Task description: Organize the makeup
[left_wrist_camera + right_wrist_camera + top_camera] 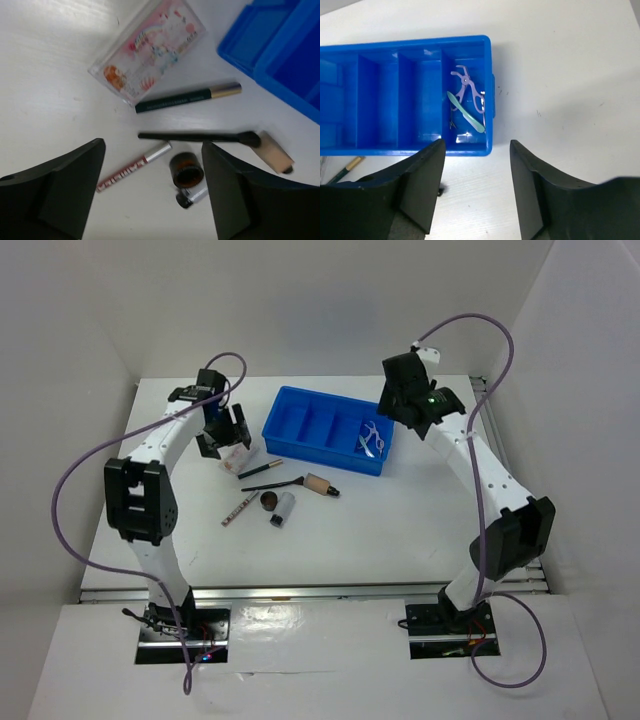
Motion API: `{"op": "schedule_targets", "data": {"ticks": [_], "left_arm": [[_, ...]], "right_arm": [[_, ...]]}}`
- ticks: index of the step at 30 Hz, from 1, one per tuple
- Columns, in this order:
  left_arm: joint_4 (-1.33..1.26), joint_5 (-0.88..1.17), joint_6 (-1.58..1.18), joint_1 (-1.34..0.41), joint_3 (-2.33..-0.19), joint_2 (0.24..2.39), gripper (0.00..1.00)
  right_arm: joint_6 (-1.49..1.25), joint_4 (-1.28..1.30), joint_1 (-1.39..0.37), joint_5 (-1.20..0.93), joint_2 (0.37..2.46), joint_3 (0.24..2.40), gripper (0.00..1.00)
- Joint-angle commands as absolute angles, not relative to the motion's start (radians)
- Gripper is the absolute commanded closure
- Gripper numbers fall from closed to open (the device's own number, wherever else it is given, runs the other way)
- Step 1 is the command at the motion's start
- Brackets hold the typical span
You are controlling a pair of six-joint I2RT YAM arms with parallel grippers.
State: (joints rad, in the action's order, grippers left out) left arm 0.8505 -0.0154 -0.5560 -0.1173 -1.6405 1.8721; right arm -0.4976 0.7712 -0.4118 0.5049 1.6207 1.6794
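- Left jaws: spread wide and released. The two dark fingers (60,195) fill the bottom corners of the left wrist view, and the counter (45,75) shows through the gap.
- In that gap lies a red-and-silver pencil (132,173), its long axis diagonal and its silver end toward the upper right.
- Just right of it is the brown round pot (186,170). The grey cylinder (192,196) is right below the pot; cannot tell if they touch.
- Above these, the black wand (195,136) lies nearly level across the frame, brush end at right.
- That end meets the beige tube (274,152), which slants down-right with its black tip at the lower right.
- Higher up is a dark green pencil (187,97), rising slightly to the right, gold end at right.
- Top centre: the pinkish packet (150,47) lies flat, its long axis climbing to the upper right.
- Right jaws: only partly open and released, with the fingers (420,180) framing the near wall of the blue tray (380,145) at its right end.
- The lilac-green tools (467,100) lie in the tray's rightmost compartment. They run roughly top to bottom, with the green one slanting to the lower right.
- In the top view the tray sits upper centre, and the loose makeup lies below and left of it.
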Motion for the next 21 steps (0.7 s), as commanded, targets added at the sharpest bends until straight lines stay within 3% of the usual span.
{"op": "schedule_targets", "data": {"ticks": [1, 2, 8, 21], "left_arm": [[0.887, -0.129, -0.485, -0.126, -1.742, 1.978, 0.04], [0.887, -0.139, -0.468, -0.126, -1.743, 1.994, 0.00], [0.825, -0.189, -0.417, -0.135, -1.701, 2.043, 0.00], [0.827, -0.238, -0.272, -0.135, -1.832, 2.206, 0.00]], "right_arm": [[-0.468, 0.785, -0.410, 0.476, 1.580, 1.618, 0.37], [-0.468, 0.785, -0.410, 0.459, 1.565, 1.608, 0.35], [-0.448, 0.767, -0.410, 0.411, 1.565, 1.586, 0.34], [-0.448, 0.767, -0.410, 0.370, 1.601, 1.615, 0.33]]}}
